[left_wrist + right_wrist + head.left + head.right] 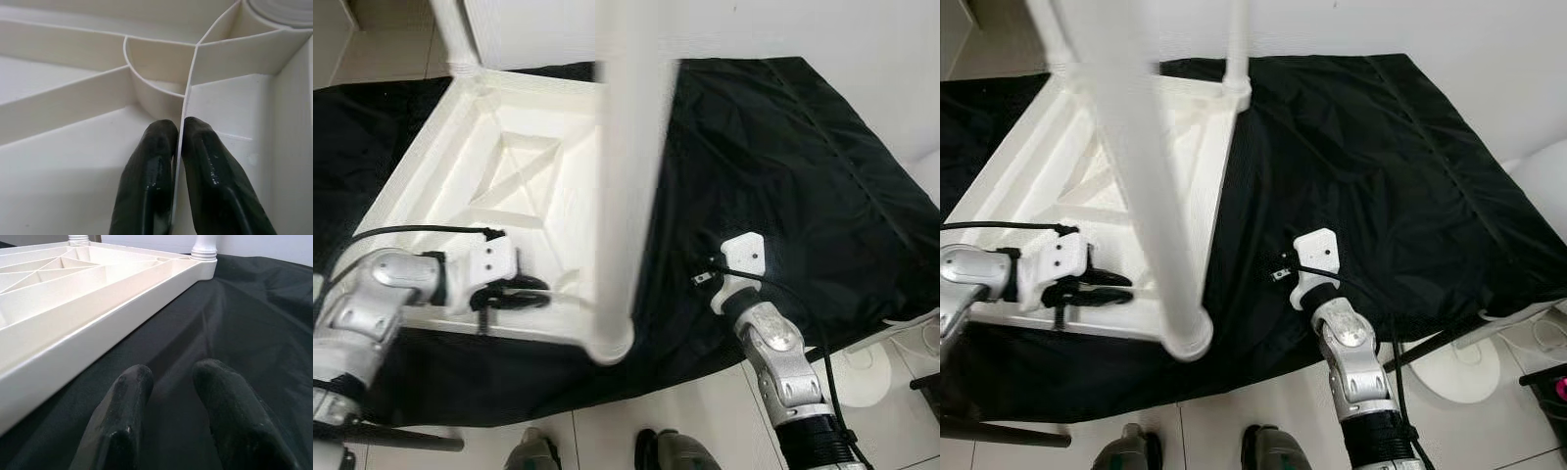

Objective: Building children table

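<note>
Spread over a work table: a black sheet, wide and wrinkled, reaching from the far wall toward the robot's feet. Lying upside down on its left half: a white plastic table top, ribbed underside up, crossing ribs visible inside a raised rim. Standing up from its corners: white legs, one near leg rising close past the camera and blurred, socket end at the near corner; another far leg seated at the far corner. Low at the near rim, left of that near leg: left gripper, fingers pressed together on a thin upright rib of the underside, one finger each side of it. Out over the bare sheet, right of the table top and apart from it: right gripper, fingers slightly apart, holding nothing. At the right edge, on pale floor tile: a white round base, partly under the sheet's edge.
</note>
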`<state>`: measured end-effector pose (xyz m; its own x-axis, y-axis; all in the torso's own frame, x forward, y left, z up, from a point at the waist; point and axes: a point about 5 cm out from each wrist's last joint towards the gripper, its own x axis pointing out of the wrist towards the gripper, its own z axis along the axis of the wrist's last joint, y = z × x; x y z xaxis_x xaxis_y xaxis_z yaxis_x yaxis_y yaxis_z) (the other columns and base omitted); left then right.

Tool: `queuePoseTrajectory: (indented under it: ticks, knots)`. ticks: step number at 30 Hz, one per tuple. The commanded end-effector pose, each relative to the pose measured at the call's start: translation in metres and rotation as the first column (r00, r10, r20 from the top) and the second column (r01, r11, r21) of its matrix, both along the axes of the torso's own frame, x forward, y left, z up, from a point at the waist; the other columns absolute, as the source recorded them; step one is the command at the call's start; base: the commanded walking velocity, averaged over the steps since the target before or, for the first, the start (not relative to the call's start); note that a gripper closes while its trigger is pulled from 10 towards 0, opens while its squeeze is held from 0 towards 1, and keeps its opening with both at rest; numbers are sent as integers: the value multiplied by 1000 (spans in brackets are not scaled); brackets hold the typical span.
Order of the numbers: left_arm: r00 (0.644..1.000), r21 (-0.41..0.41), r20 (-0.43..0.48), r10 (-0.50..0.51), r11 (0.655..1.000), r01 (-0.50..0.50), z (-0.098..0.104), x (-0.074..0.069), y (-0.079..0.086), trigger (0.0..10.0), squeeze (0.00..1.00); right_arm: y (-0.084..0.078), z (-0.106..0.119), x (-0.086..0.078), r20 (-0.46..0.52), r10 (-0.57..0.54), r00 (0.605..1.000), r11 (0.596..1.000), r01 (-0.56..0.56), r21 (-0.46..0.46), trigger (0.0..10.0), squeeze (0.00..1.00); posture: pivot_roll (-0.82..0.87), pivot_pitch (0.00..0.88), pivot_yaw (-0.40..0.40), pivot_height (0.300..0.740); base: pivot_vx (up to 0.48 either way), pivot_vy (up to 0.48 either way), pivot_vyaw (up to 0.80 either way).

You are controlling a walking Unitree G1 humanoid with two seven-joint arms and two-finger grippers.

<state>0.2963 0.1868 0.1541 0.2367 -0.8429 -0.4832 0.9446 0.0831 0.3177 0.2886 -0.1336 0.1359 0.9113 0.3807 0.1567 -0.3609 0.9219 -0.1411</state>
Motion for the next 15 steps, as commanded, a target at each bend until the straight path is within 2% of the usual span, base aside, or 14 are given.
queuePoseTrajectory:
  ticks: [1,2,3,4,5,6,7,8,9,10,12,15]
  knots:
    - [988,-72,85,133,989,-127,-5,5,-11,0,0,1,-3,0,-18,-2,1000,1000,2,-6,10000,0,-2,148,-9,740,0,0,0]
    - [988,-85,100,120,990,-112,-6,4,-19,588,0,1,-3,-1,-18,-2,1000,1000,2,-6,10000,0,-2,148,-9,740,0,0,0]
    - [988,-85,100,120,990,-112,-6,4,-19,588,0,1,-3,-1,-18,-2,1000,1000,2,-6,10000,0,-2,148,-9,740,0,0,0]
    - [989,-162,116,92,984,-73,-8,-2,-50,9569,0,-1,-5,-2,-22,-12,1000,1000,12,-8,10000,0,-16,146,-1,740,0,0,0]
    - [989,-184,116,89,981,-66,-8,-4,-57,9569,0,-1,-5,-2,-24,-15,1000,1000,15,-8,10000,0,-16,146,-1,740,0,0,0]
    - [989,-184,116,89,981,-66,-8,-4,-57,9569,0,-1,-5,-2,-24,-15,1000,1000,15,-8,10000,0,-16,146,-1,740,0,0,0]
    - [991,-222,94,94,972,-71,-10,-8,-71,10000,0,-2,-6,-3,-24,-23,999,1000,23,-9,10000,0,-23,146,8,740,0,0,0]
    - [992,-242,77,99,967,-78,-12,-10,-78,10000,0,-3,-6,-3,-24,-28,999,1000,28,-9,10000,0,-23,146,8,740,0,0,0]
    - [992,-266,69,104,960,-82,-13,-13,-87,10000,267,-5,-6,-3,-22,-38,999,999,37,-6,10000,0,-33,148,17,740,0,0,0]
    - [992,-300,35,119,948,-103,-15,-16,-94,10000,1000,-7,-5,-3,-20,-51,999,999,51,-3,10000,0,-35,148,17,740,0,0,0]
    - [991,-329,-1,135,936,-128,-15,-18,-98,10000,1000,-8,-4,-3,-18,-64,998,998,64,0,10000,0,-36,148,18,740,0,0,0]
    - [988,-335,10,152,932,-140,-16,-21,-103,10000,1000,-12,-4,-3,-17,-79,997,997,79,4,10000,0,-41,152,19,740,0,0,0]
